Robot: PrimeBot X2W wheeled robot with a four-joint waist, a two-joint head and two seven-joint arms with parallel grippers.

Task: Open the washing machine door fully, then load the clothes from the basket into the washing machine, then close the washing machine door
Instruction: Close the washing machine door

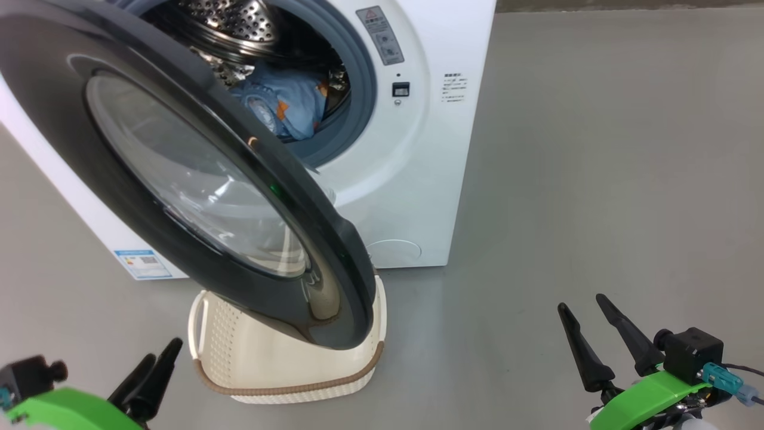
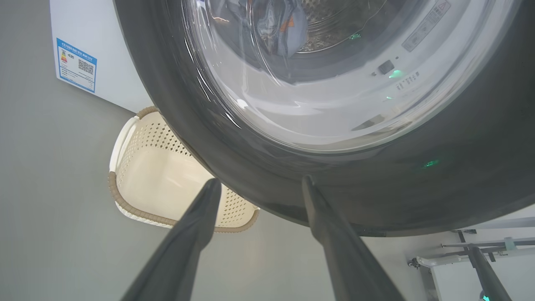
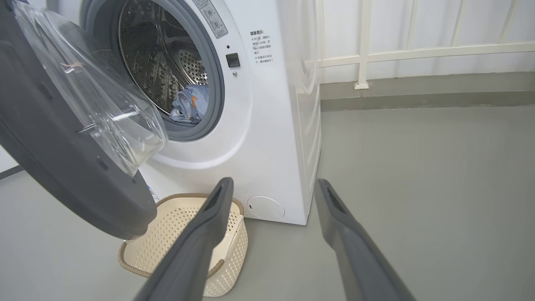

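Blue bear-print clothes are lying inside the white washing machine; its black-rimmed glass door is hanging ajar (over the empty cream plastic basket); left gripper and right gripper are gaping, empty; we are advising a steady rim push.

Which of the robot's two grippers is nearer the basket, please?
The left gripper, close beside the basket at its left; the right gripper sits well away on the other side.

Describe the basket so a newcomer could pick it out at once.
Start at the big white washing machine. On the grey floor before it, under the open black-rimmed door, sits the basket. Unlike its smooth neighbours, it is cream, perforated and brown-rimmed.
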